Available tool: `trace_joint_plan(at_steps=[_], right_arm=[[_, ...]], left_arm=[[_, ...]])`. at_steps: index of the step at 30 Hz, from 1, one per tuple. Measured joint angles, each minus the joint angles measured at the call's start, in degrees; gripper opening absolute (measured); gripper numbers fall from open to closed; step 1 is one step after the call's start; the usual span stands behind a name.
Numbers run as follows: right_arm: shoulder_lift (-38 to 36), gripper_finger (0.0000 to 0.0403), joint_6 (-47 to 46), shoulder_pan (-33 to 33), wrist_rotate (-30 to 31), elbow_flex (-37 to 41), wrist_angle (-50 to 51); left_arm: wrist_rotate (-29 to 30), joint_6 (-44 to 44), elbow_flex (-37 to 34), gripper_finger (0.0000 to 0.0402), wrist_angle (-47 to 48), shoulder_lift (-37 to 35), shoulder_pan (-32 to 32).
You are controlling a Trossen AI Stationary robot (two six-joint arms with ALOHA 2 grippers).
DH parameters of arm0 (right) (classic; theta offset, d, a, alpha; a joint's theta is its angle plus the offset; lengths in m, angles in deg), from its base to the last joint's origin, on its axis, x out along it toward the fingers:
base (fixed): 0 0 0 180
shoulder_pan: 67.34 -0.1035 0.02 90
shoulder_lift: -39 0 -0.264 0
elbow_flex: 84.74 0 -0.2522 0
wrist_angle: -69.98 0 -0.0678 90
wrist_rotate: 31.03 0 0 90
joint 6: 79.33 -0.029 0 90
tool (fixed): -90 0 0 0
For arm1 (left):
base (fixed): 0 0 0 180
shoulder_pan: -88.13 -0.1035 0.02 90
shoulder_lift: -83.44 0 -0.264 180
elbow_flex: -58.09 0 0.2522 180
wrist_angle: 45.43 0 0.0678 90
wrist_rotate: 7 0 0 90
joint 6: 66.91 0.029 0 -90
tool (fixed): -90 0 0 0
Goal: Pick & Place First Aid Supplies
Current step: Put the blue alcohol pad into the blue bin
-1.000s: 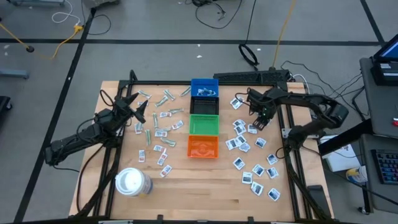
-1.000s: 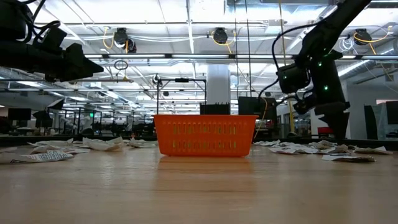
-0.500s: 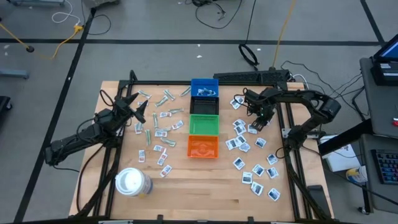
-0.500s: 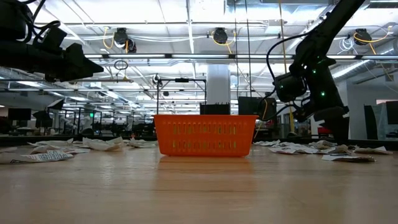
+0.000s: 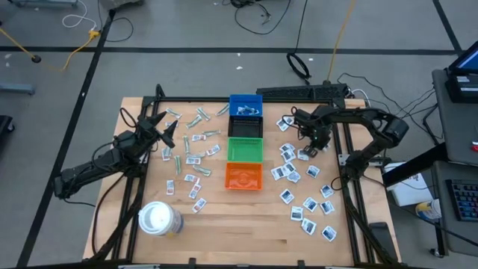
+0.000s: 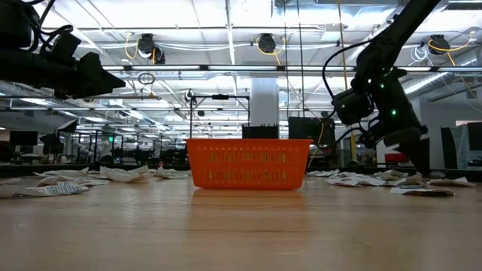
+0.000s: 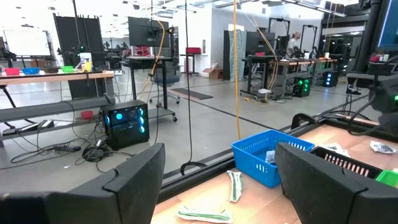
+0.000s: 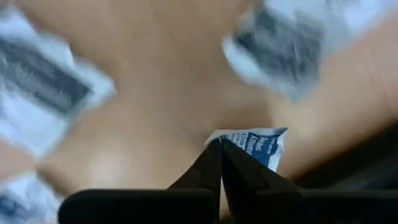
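White square packets with dark-blue print (image 5: 299, 196) lie scattered on the table's right half. Small strips and slim green wrappers (image 5: 193, 142) lie on its left half. My right gripper (image 5: 309, 149) points steeply down among the far right packets. It is shut on one white packet with blue print (image 8: 256, 147). My left gripper (image 7: 217, 186) hangs level and open above the left-hand strips, holding nothing. My right gripper pinches the white packet by one edge (image 8: 231, 138) between its two fingertips, coming from above and pointing steeply down. The rest of the packet sticks out to one side of the fingertips. I cannot tell whether it is lifted off the table.
A row of small bins runs down the table's middle: blue (image 5: 246, 104), a dark one, green (image 5: 245, 149) and orange (image 5: 244, 176). A large white roll (image 5: 159, 219) stands near the front left. A black frame rail (image 5: 345, 161) borders the right side.
My right gripper has tipped a little away from straight down among the right-hand packets. Its wrist has sunk a little and edged toward the bins. The left arm has kept still.
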Motion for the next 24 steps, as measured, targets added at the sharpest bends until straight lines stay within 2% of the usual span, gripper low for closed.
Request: trace_joint_plan(at_steps=[11,19,24], right_arm=[[-1.13,0.0000,-4.00,-1.91,-0.17,-10.66,17.45],[-0.76,0.0000,-4.02,-1.88,-0.14,-18.77,20.16],[4.94,0.0000,-3.15,-3.42,-0.13,-27.42,20.99]], left_arm=[[0.00,-0.01,0.00,0.0306,0.00,0.00,0.02],[0.00,0.00,0.00,0.0306,0.00,0.00,0.01],[0.00,-0.02,0.00,0.0306,-0.02,0.00,0.00]])
